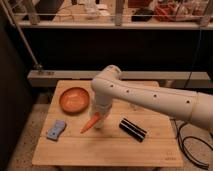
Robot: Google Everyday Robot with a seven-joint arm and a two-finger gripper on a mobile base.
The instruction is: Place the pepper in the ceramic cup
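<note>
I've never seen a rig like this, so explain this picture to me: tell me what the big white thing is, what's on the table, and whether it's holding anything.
The big white shape is a robot arm reaching in from the right. It bends down to its gripper, the clamp at its end, well above the wooden table. The picture comes from a single camera looking down on the table. On the table are an orange bowl, a blue-grey object on the left and a black bar-shaped object on the right. The slim orange pepper slants down from the gripper, with its thick end at the tip. Whether it is truly gripped does not show.
</note>
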